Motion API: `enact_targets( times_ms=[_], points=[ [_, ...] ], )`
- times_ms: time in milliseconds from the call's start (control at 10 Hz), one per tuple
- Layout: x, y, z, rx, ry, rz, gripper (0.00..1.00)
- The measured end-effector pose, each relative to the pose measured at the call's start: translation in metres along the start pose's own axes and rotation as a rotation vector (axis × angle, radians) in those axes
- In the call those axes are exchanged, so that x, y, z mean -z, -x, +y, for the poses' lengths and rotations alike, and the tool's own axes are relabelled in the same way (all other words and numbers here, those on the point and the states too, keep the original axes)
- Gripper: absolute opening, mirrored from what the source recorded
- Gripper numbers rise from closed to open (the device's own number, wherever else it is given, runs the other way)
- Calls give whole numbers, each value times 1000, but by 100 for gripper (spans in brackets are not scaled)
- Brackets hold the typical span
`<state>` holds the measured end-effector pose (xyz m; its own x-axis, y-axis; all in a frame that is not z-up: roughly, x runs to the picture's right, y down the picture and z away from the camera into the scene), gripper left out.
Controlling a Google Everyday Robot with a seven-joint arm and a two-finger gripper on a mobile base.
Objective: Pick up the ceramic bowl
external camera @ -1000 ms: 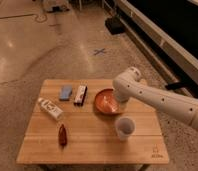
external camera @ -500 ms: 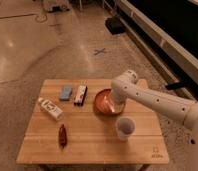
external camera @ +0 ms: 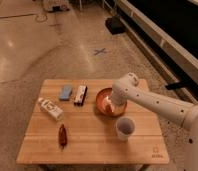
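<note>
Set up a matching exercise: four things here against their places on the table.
1. hand
2. white cup
3. blue block
4. small red item

A. near-left part of the table
B. far left, beside the dark bar
C. at the ceramic bowl, over its inside
D. just nearer the camera than the ceramic bowl

Pairs: 1-C, 2-D, 3-B, 4-A.

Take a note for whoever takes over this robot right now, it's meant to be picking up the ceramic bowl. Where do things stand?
Gripper: lowered into the ceramic bowl, toward its right side.
Bowl: appears to rest on the wooden table, right of centre, not lifted. A whitish cup stands just in front of it.
Done: the approach, the gripper is at the bowl.
Left: confirm the grasp on the bowl, then lift it, probably straight up to avoid the cup.
</note>
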<state>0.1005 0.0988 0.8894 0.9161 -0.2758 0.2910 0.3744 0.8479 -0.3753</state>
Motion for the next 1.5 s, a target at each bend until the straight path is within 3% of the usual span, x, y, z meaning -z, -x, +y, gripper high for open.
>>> enact_targets(
  times_ms=[300,700,900,1200,1500],
  points=[
    [2,0,-2,18,-11,-12,65],
    [54,7,-21,88,-18,1,65],
    [73,3,-21,106,6,14,65],
    [64,-8,-4,106,64,25,65],
    [28,-21,28,107,125,37,65]
  ],
)
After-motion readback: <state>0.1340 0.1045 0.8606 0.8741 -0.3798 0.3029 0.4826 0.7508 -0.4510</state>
